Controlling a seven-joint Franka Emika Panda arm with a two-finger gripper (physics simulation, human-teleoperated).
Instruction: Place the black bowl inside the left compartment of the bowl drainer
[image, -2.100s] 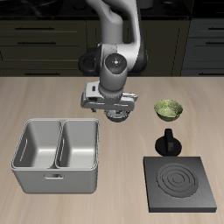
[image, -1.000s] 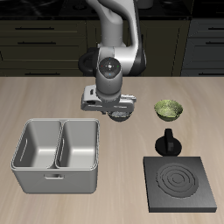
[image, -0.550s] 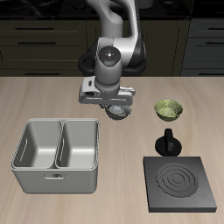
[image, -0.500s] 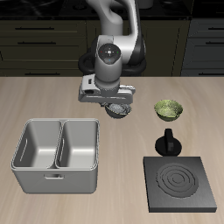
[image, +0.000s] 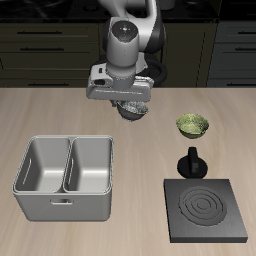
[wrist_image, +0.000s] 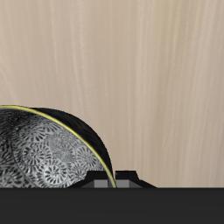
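Observation:
The black bowl (image: 133, 111) hangs in the air above the wooden table, behind the bowl drainer (image: 64, 203). My gripper (image: 128, 104) is shut on the bowl's rim and holds it tilted. In the wrist view the bowl's pale patterned inside (wrist_image: 42, 150) fills the space close to the camera, with a dark finger (wrist_image: 115, 182) clamped at its rim and bare table beyond. The drainer is a grey metal tub nearer the table's front edge, and both of its compartments show nothing inside. The bowl is higher than the drainer's rim and off its back corner.
A yellow-green bowl (image: 192, 125) sits on the table beside the arm. A small black stove knob (image: 190, 163) stands in front of it, next to a flat black stove plate (image: 208, 208) near the front edge. Dark cabinets line the back.
My gripper has risen and drifted slightly toward the back of the table, carrying the black bowl higher. The drainer and the other objects have not moved.

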